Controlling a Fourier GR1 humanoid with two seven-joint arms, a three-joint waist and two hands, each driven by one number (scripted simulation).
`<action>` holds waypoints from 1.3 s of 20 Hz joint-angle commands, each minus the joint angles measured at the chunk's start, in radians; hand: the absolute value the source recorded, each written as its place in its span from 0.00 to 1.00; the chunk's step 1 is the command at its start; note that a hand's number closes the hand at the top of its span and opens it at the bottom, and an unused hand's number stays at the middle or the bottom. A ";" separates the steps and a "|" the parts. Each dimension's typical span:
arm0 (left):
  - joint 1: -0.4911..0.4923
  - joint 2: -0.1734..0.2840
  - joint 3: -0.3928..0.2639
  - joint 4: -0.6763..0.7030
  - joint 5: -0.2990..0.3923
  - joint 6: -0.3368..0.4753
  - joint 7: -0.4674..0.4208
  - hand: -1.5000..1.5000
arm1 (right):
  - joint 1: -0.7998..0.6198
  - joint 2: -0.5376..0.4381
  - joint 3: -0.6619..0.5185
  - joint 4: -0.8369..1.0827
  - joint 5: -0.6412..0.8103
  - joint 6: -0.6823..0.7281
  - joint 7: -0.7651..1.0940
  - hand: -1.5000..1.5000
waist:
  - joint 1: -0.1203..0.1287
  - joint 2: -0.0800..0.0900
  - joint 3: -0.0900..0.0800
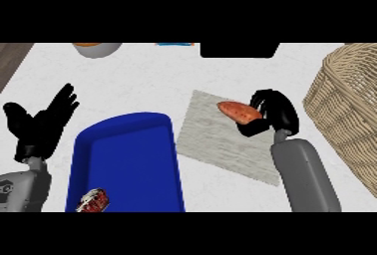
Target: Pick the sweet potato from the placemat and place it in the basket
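Looking down from the head view: right hand [271, 112] sits over the right side of the grey placemat [213, 134], fingers curled around the right end of the sweet potato [237, 111]. Only the potato's orange left part shows; the rest is hidden behind the black fingers. Can't tell if it's lifted off the mat or touching it.

Wicker basket [346, 104] is at the right edge, cut off by the frame, just beside the right forearm; part of its inside is visible.

Left hand [40, 124] rests at the left edge, fingers straight and spread upward, holding nothing.

Blue tray [129, 159] lies between the arms, touching or overlapping the placemat's left corner, bottom cut off. Small red-and-white item [94, 200] in its lower left corner, too small to identify.

Top edge: grey bowl [95, 48] and a black object [239, 49], both cut off.
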 commanded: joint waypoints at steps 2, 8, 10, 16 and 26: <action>-0.018 -0.028 -0.040 0.016 -0.012 -0.007 0.009 0.50 | -0.135 0.021 0.024 -0.082 -0.081 -0.340 0.221 1.00 | 0.054 0.002 0.003; -0.031 -0.014 -0.033 0.012 -0.005 -0.020 0.005 0.50 | -0.336 0.021 0.190 -0.046 0.182 -0.600 0.620 1.00 | 0.064 0.000 -0.004; -0.048 -0.049 -0.059 0.003 -0.028 0.014 0.018 0.50 | -0.429 0.021 0.222 -0.012 0.265 -0.598 0.779 1.00 | 0.054 -0.002 -0.004; -0.041 -0.009 -0.016 0.036 -0.020 0.001 -0.016 0.50 | -0.647 0.021 0.230 0.094 0.454 -0.481 1.069 1.00 | 0.029 0.004 -0.002; -0.029 -0.026 -0.024 -0.006 -0.024 0.023 0.030 0.50 | -0.833 -0.054 0.027 0.210 0.599 -0.374 1.044 1.00 | 0.008 0.005 0.000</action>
